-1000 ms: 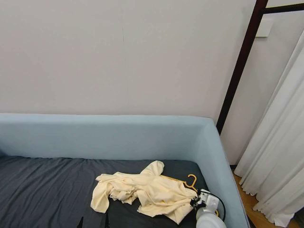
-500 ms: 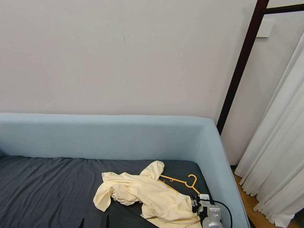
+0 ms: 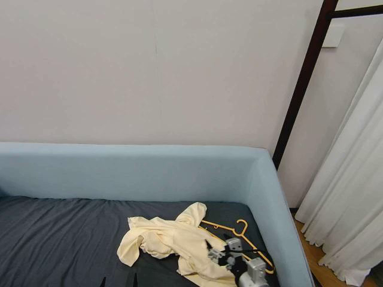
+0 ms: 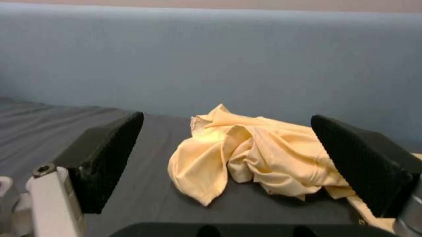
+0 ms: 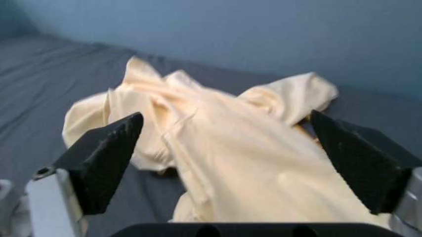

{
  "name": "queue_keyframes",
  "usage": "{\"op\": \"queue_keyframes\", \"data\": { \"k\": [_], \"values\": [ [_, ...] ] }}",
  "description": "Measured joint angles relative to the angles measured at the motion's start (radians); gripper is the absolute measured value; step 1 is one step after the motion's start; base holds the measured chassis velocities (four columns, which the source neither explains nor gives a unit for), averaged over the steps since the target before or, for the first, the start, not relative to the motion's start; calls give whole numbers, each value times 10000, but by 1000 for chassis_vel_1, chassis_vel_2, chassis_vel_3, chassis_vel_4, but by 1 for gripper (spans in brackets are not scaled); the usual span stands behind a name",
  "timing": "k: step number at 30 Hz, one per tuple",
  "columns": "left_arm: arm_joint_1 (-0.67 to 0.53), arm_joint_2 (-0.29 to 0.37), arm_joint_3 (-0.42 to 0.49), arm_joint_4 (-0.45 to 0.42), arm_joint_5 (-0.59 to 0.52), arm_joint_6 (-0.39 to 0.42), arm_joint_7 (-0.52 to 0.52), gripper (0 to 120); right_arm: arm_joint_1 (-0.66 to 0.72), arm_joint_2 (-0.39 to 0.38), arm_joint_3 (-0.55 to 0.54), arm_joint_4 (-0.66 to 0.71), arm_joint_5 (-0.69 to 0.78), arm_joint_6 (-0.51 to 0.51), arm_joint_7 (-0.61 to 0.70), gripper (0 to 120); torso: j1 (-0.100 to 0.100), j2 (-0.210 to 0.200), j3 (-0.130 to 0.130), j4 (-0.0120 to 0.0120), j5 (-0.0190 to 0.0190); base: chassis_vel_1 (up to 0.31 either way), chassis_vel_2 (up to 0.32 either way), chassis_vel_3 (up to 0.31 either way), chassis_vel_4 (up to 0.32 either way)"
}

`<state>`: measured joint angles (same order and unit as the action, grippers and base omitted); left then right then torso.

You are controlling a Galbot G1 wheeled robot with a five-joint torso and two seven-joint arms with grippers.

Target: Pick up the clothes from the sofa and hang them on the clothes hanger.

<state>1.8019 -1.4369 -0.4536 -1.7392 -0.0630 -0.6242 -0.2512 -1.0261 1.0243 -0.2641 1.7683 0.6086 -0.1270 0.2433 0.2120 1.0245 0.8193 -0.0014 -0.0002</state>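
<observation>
1. While the right arm pokes in low from the bottom edge of the head view, its wrist is angled so the right claw (image 3: 220, 250) points across the seat, right at the near-right edge of the yellow garment (image 3: 170, 242).
2. From the right wrist cam, the right claw (image 5: 226, 116) has its jaws spread wide with nothing gripped. The garment (image 5: 218, 148) lies just ahead of and below both fingers. Can't tell if either one is touching the cloth.
3. Left arm sits low too, with just the tips of the left claw (image 3: 118, 280) showing at the bottom edge of the head view. Its own wrist cam shows the left claw (image 4: 226, 118) wide open as well and holding nothing, above the dark seat and aimed at the garment (image 4: 257, 153) from a little way off.
4. Garment is a crumpled heap on the dark grey seat cushion (image 3: 54, 239) of the light blue sofa (image 3: 149, 161), toward the right end near the armrest.
5. Orange hanger (image 3: 239, 230) lies flat on the seat just right of the garment, one end tucked under the cloth. The right claw is over its nearer part.
6. Dark rack pole (image 3: 299, 89) stands behind the sofa's right corner next to a white curtain (image 3: 353, 197), well apart from the garment.
</observation>
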Motion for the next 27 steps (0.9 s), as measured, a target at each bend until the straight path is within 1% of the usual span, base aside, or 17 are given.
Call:
{"op": "queue_keyframes", "data": {
  "k": [1,5,6,8,10,12,14,15,16,19,26,27],
  "values": [
    [0,0,0,0,0,0,0,100,0,0,0,0,0,0,0,98,0,0,0,0,0,0,0,0,0],
    [114,-28,-64,8,4,-136,-1,100,1395,676,-1226,-1380,-79,-56,-253,100,0,0,0,-1,-1,0,0,0,0],
    [114,-28,-64,8,4,-136,-1,100,1395,676,-1226,-1380,-79,-56,-253,100,0,0,0,-1,-1,0,0,0,0],
    [151,-54,-86,20,5,-210,-3,100,2217,967,-1920,-1966,-209,-233,-382,100,0,0,0,0,0,0,0,0,0],
    [157,-63,-101,56,25,-281,-1,100,2751,1168,-2450,-2421,-303,-394,-463,100,0,0,1,0,-1,0,0,0,0],
    [160,-62,-107,69,36,-310,-1,100,2985,1273,-2666,-2642,-320,-479,-487,100,1,-1,1,-1,-1,0,0,0,0],
    [164,-57,-125,113,81,-419,50,100,3525,1670,-3083,-3319,-334,-691,-531,100,1,-1,0,-2,-3,0,0,0,0],
    [165,-51,-130,135,126,-457,70,100,3688,1856,-3196,-3616,-330,-772,-537,100,0,-1,1,-1,1,0,0,0,0],
    [165,-51,-130,135,126,-457,70,100,3688,1856,-3196,-3616,-330,-772,-537,100,0,-1,1,-1,1,0,0,0,0],
    [156,-50,-142,174,234,-637,68,100,4113,2454,-3461,-4645,-505,-824,-593,100,1,-1,0,-1,-1,0,0,0,0],
    [142,-93,-148,151,272,-830,42,100,4406,2850,-3678,-5415,-633,-941,-520,99,1,-1,1,-2,0,0,0,0,0],
    [128,-105,-148,151,275,-849,39,100,4432,2948,-3685,-5613,-725,-947,-498,95,1,-1,0,-3,0,0,0,0,0]
  ]
}}
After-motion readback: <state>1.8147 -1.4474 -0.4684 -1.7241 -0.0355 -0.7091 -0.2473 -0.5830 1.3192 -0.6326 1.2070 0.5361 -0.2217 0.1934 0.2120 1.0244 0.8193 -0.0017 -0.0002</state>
